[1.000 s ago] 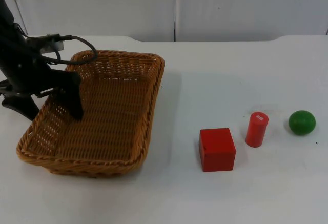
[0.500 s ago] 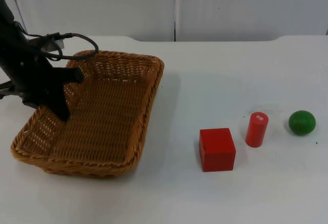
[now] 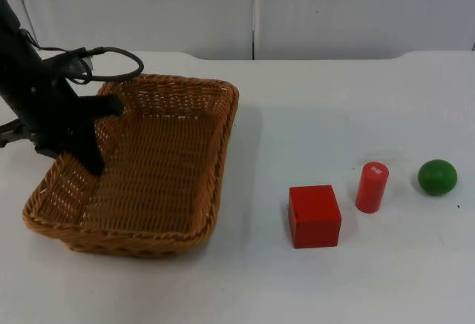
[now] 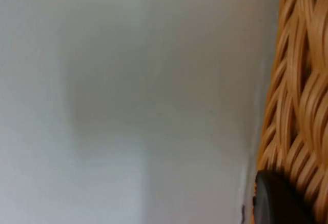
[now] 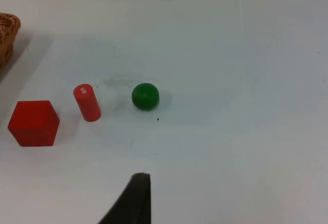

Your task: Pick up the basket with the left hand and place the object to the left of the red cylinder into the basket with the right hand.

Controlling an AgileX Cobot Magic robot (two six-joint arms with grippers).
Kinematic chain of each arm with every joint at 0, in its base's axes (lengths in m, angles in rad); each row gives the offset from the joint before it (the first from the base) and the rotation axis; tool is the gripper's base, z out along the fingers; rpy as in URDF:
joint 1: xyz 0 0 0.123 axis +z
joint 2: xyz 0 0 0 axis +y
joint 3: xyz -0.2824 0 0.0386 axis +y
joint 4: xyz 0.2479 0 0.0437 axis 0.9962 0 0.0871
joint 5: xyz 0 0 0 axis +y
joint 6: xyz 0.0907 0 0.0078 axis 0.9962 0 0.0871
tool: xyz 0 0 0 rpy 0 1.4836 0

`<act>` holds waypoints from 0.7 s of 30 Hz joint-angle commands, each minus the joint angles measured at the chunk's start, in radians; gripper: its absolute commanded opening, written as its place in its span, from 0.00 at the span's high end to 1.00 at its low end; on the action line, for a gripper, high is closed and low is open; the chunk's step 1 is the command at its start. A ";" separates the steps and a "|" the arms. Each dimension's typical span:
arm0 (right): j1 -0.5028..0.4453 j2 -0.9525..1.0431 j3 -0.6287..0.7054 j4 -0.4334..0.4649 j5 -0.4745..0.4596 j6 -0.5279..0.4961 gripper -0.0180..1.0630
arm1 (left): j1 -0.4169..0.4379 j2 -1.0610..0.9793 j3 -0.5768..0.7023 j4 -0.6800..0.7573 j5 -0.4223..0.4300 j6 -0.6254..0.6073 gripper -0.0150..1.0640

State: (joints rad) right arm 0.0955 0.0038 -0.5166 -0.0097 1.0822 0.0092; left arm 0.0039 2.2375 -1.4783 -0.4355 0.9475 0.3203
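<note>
Your top view looks down and forward over the whole table (image 3: 371,101). Left wrist camera sits tight against the basket (image 4: 302,96) wall. Right wrist camera hangs farther back, sharing the red cylinder (image 5: 87,102) with the top view, cube (image 5: 33,123) at its 9 o'clock.

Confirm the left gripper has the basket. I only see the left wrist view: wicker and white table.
Observer: Yes. In the top view the left gripper straddles the basket's left wall, one finger inside.
Operator: What's left of the red cylinder?
Observer: A red cube, apart from the red cylinder. A green ball lies on the cylinder's other side.
Operator: Right arm?
Observer: The right gripper waits above the table, short of all three pieces.
</note>
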 commanded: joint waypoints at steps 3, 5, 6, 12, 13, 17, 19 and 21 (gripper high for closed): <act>-0.001 -0.004 0.000 -0.006 -0.003 -0.001 0.01 | -0.004 -0.044 -0.004 -0.022 0.041 -0.008 0.99; -0.001 -0.004 0.000 -0.006 -0.003 -0.001 0.01 | -0.004 -0.081 -0.004 -0.025 0.047 -0.016 0.99; -0.001 -0.004 0.000 -0.006 -0.003 -0.001 0.01 | -0.004 -0.097 -0.004 -0.025 0.057 -0.016 0.99; -0.001 -0.004 0.000 -0.006 -0.003 -0.001 0.01 | -0.004 -0.159 -0.004 -0.028 0.127 -0.033 0.99; -0.001 -0.004 0.000 -0.006 -0.003 -0.001 0.01 | -0.004 -0.159 -0.004 -0.028 0.127 -0.033 0.99; -0.001 -0.004 0.000 -0.006 -0.003 -0.001 0.01 | -0.004 -0.205 -0.002 -0.028 0.193 -0.041 0.99; -0.001 -0.004 0.000 -0.006 -0.003 -0.001 0.01 | -0.004 -0.219 0.001 -0.030 0.199 -0.044 0.99; -0.001 -0.004 0.000 -0.006 -0.003 -0.001 0.01 | -0.004 -0.250 0.009 -0.037 0.200 -0.056 0.99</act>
State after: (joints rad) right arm 0.0955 0.0038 -0.5166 -0.0102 1.0822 0.0092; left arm 0.0039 2.0121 -1.4722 -0.4417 1.1316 0.2744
